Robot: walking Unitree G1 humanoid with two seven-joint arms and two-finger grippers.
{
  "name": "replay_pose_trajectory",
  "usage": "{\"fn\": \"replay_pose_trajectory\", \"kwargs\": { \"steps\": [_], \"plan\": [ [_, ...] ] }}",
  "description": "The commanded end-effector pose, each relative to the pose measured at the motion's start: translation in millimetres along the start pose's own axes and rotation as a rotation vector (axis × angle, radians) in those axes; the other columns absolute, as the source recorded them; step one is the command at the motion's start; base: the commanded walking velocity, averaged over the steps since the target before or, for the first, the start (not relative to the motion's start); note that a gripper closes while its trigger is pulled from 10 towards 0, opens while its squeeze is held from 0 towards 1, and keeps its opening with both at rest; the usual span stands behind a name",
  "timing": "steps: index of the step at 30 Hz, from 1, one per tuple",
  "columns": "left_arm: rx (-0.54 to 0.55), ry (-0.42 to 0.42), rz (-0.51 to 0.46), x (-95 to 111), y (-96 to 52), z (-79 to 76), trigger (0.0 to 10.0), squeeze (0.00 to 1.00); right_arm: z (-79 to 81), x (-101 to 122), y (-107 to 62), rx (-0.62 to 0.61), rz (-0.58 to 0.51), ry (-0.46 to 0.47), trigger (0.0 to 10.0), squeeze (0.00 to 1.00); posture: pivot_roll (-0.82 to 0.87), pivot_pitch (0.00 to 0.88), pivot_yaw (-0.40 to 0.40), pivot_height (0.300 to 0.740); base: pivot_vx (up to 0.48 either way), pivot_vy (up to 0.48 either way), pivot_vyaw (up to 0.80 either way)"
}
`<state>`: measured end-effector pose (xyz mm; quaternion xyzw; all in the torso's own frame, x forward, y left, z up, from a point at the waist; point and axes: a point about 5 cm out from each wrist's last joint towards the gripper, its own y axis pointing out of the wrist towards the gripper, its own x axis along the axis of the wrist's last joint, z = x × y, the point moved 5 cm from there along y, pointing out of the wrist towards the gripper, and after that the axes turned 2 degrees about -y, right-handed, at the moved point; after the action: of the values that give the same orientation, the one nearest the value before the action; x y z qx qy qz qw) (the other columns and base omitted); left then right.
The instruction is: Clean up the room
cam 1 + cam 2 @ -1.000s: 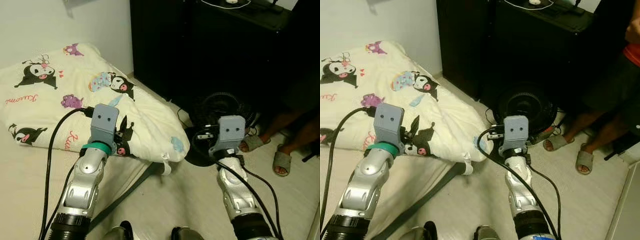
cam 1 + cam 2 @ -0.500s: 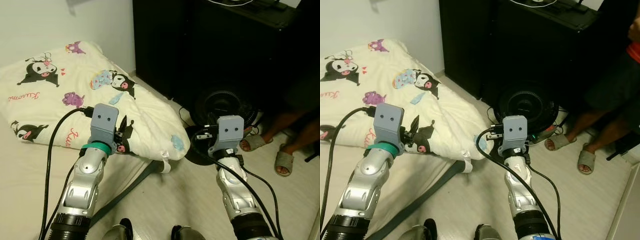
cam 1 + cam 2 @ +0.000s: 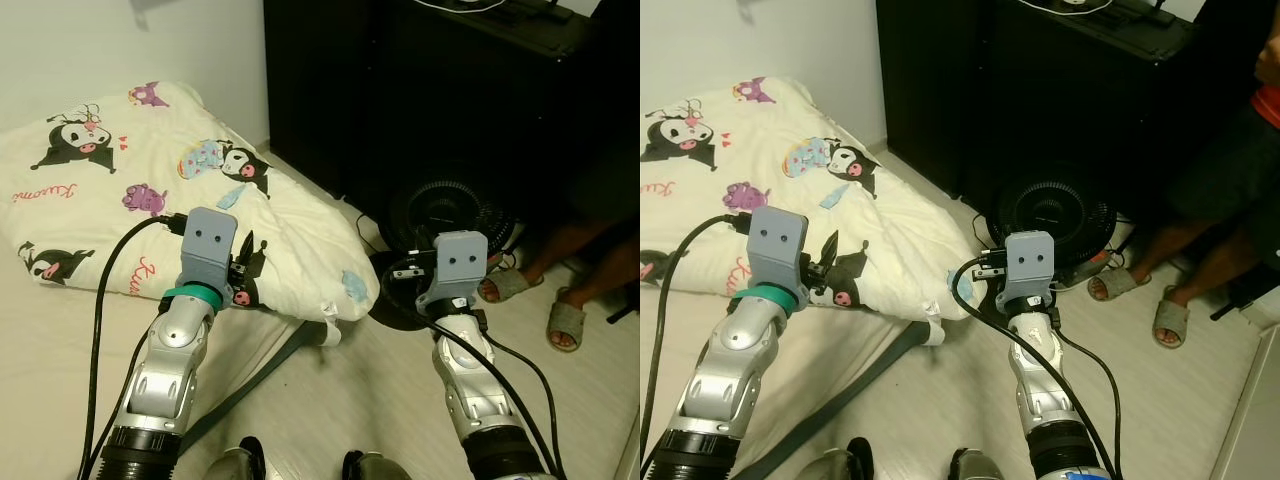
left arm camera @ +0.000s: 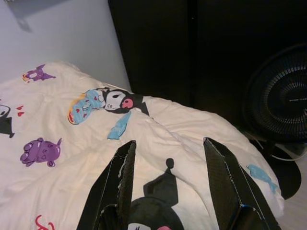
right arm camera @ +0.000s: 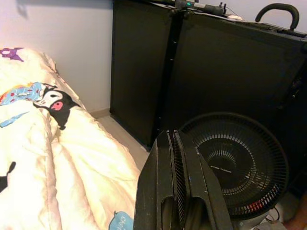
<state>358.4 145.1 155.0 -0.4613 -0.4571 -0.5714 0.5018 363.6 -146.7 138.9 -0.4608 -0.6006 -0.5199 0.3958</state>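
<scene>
Your left end effector hangs spread just above the quilt, which lies heaped on the bed, running away to the left. The right end effector is pressed together, facing the fan. The left looks nearer, though contact is unclear.

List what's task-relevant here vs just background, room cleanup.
Job:
quilt, crumpled on the bed
left end effector, open over it
right end effector, shut

Background:
floor fan
black cabinet
person's feet in slippers
dark strap
</scene>
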Motion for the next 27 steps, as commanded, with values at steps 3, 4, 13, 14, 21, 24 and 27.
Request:
{"fn": "replay_pose_trajectory", "kwargs": {
  "steps": [3, 4, 13, 14, 21, 24, 27],
  "plan": [
    [-0.001, -0.001, 0.032, -8.5, -2.7, -0.9, 10.0, 0.0, -0.2, -5.3, -3.9, -0.003, 0.018, 0.002, 10.0, 0.0, -0.03, 0.093, 0.035, 0.66, 0.0, 0.0, 0.0],
    [-0.001, -0.001, 0.032, -8.5, -2.7, -0.9, 10.0, 0.0, -0.2, -5.3, -3.9, -0.003, 0.018, 0.002, 10.0, 0.0, -0.03, 0.093, 0.035, 0.66, 0.0, 0.0, 0.0],
    [-0.002, -0.001, 0.033, -8.6, -2.8, -0.7, 10.0, 0.0, -0.2, -5.4, -4.2, -0.005, 0.019, 0.003, 10.0, 0.0, -0.03, 0.095, 0.036, 0.63, 0.0, 0.0, 0.0],
    [-0.002, -0.001, 0.033, -8.7, -2.9, -0.7, 10.0, 0.0, -0.3, -5.5, -4.3, -0.005, 0.02, 0.003, 10.0, 0.0, -0.03, 0.095, 0.036, 0.625, 0.0, 0.0, 0.0],
    [-0.002, -0.001, 0.033, -8.6, -2.8, -0.8, 10.0, 0.0, -0.4, -5.6, -4.3, -0.005, 0.02, 0.004, 10.0, 0.0, -0.03, 0.095, 0.036, 0.605, 0.0, 0.0, 0.0],
    [-0.001, 0.0, 0.033, -8.6, -2.7, -0.6, 10.0, 0.0, -0.3, -5.6, -4.1, -0.005, 0.019, 0.006, 10.0, 0.0, -0.03, 0.095, 0.036, 0.59, 0.0, 0.0, 0.0],
    [-0.001, 0.0, 0.034, -8.7, -2.7, -0.5, 10.0, 0.0, -0.2, -5.5, -4.0, -0.005, 0.018, 0.007, 10.0, 0.0, -0.03, 0.095, 0.036, 0.585, 0.0, 0.0, 0.0]
  ]
}}
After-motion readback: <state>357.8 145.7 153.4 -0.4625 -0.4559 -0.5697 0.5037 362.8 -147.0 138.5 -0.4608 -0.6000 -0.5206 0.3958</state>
